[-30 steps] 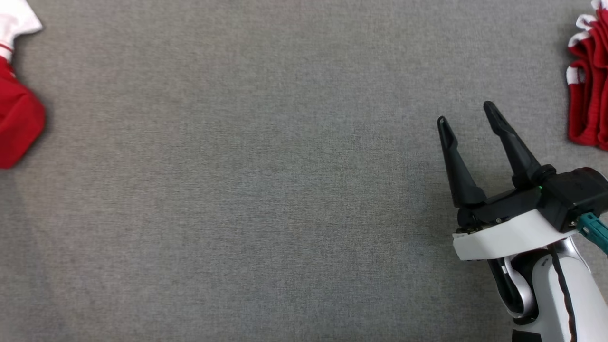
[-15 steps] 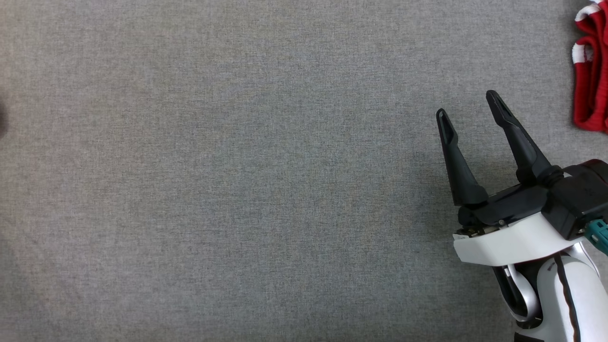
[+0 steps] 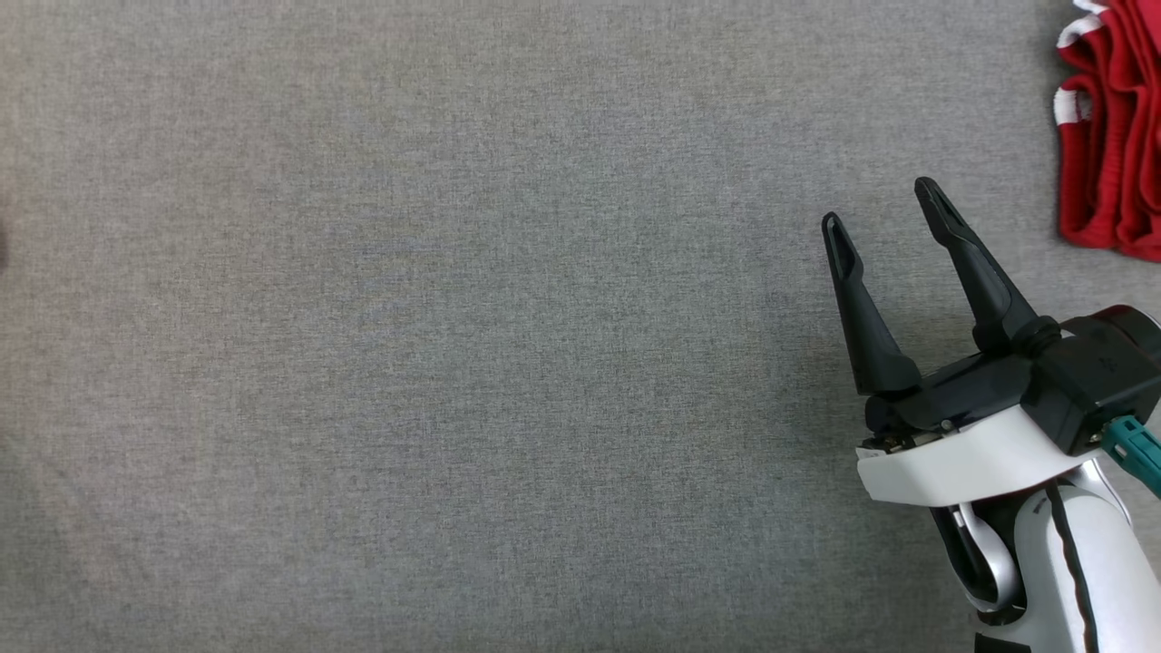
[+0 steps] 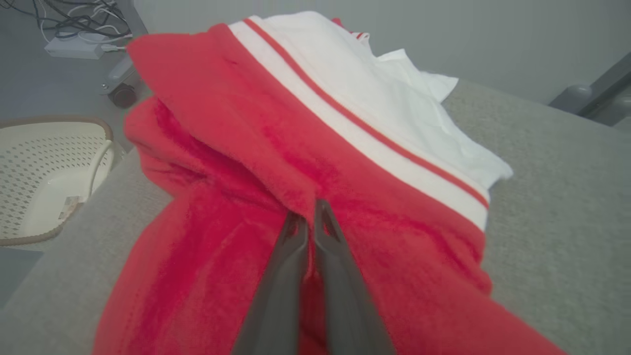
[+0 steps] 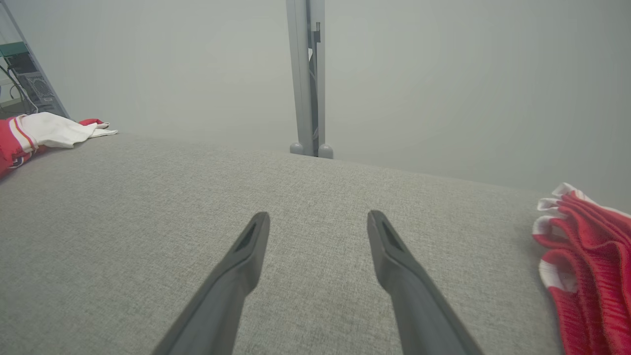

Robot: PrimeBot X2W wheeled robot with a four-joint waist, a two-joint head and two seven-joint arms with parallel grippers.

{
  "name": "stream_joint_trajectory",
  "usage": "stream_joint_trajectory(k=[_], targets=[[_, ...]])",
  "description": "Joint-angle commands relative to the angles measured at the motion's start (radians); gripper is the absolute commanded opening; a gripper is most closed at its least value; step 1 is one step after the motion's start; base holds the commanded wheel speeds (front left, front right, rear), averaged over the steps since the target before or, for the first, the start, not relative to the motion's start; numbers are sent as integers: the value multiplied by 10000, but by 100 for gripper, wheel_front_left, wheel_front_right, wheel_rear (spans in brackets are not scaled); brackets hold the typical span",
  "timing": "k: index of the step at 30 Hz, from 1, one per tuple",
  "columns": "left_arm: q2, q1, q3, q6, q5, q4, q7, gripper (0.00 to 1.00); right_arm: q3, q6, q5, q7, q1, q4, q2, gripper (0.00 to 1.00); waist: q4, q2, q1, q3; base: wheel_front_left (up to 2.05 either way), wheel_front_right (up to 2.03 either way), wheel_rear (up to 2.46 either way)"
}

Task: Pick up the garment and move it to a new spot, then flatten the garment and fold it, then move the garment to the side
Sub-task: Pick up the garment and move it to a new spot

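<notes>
Up close:
- The left gripper (image 4: 308,209) has its two dark fingers pressed almost together, their tips nipping a raised fold of red cloth on the garment (image 4: 236,162).
- Around that pinch the garment is soft, fuzzy red fabric, rumpled into ridges and hollows rather than lying flat.
- Past the red part runs a broad white band with one thin red stripe along it, and beyond that a plain white section ends in a loose, pointed corner.
- The garment lies heaped at the left end of the table (image 4: 557,197), whose top is covered in grey woven cloth; one red side drapes toward the table's edge.
- In the right wrist view the same garment (image 5: 44,130) shows as a low red-and-white heap at the table's (image 5: 197,197) far left.
- The right gripper (image 3: 880,204) stands wide apart with nothing between its fingers, over the right part of the table (image 3: 453,363); its own camera shows it (image 5: 318,217) above bare grey cloth.
- A stack of red cloth with white trim (image 3: 1107,136) lies at the table's right edge, near that gripper but apart from it, and shows again in the right wrist view (image 5: 586,256).
- Off the table, below its left edge, sits a cream perforated basket (image 4: 44,167).
- Beyond the table's far edge stands a grey post (image 5: 306,74).
</notes>
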Motion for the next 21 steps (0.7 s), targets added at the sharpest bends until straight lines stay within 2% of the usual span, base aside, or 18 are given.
stream_joint_trajectory(k=[1, 9, 21], targets=[[140, -192, -19, -50, 89, 30, -150, 0, -23, -3, 63, -94, -67, 61, -51, 100, -17, 0, 0, -93, 0, 0, 0], [752, -572, -417, -302, 663, -257, -811, 0, 17, -3, 353, -481, -104, 611, -51, 100, -19, 0, 0, -893, 0, 0, 0], [1380, -609, -1269, -648, 1154, -1790, -420, 0, 276, -3, 1009, -1034, -75, 1734, -54, 100, -372, 0, 0, -2613, 0, 0, 0]])
